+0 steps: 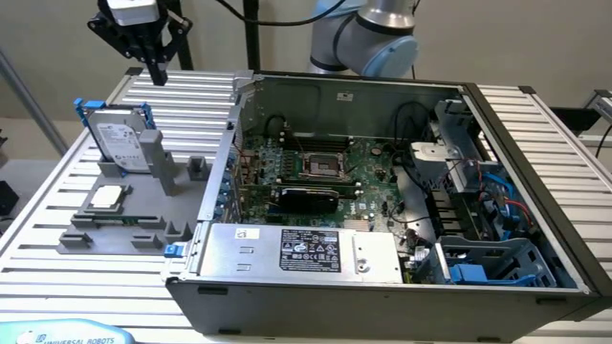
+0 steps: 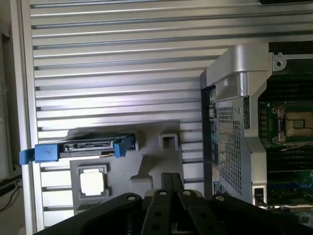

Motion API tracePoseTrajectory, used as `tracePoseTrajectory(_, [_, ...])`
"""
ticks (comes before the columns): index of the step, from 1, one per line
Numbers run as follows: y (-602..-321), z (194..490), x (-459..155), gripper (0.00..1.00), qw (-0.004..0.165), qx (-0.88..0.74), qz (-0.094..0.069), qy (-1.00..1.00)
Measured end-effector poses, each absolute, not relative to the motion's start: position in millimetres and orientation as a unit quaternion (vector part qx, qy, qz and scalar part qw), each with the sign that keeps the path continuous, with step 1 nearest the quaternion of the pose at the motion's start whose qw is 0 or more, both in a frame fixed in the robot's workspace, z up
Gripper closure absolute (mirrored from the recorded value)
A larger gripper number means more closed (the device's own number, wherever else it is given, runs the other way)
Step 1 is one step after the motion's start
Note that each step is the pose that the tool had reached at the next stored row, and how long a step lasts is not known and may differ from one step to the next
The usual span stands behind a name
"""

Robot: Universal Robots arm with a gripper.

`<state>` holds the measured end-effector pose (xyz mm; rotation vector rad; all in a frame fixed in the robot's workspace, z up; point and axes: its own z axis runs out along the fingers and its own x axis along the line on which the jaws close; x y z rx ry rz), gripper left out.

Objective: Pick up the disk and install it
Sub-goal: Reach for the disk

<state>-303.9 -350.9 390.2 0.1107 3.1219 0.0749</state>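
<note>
While tool (image 1: 156,74) hovers, disk (image 1: 122,140) upright in grey holder (image 1: 165,172) below, untouched

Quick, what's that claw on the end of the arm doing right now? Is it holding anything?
The tool is closed and holds nothing. The disk stands in its grey holder.
</note>
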Motion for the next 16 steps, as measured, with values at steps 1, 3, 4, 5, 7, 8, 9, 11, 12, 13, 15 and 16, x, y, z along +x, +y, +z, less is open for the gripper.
tracePoseTrajectory(1, [-350.7,389.8,-308.4,0.89,0.008,0.035,0.024,0.999])
tracePoseTrajectory(3, [-350.0,389.0,-317.4,0.89,0.007,0.035,0.024,0.999])
tracePoseTrajectory(4, [-349.6,388.4,-322.3,0.89,0.007,0.035,0.024,0.999])
tracePoseTrajectory(5, [-349.1,387.8,-326.7,0.89,0.007,0.035,0.024,0.999])
tracePoseTrajectory(7, [-348.1,386.4,-335.6,0.89,0.007,0.035,0.024,0.999])
tracePoseTrajectory(8, [-347.5,385.7,-340.2,0.89,0.007,0.035,0.024,0.999])
tracePoseTrajectory(9, [-346.8,384.9,-344.7,0.89,0.007,0.035,0.024,0.999])
tracePoseTrajectory(11, [-345.2,383.1,-354.1,0.89,0.007,0.035,0.024,0.999])
tracePoseTrajectory(12, [-344.4,382.3,-358.5,0.89,0.007,0.035,0.024,0.999])
tracePoseTrajectory(13, [-343.5,381.4,-363.1,0.89,0.007,0.035,0.024,0.999])
tracePoseTrajectory(15, [-341.8,379.9,-372.0,0.89,0.007,0.035,0.024,0.999])
tracePoseTrajectory(16, [-340.9,379.2,-376.5,0.89,0.007,0.035,0.024,0.999])
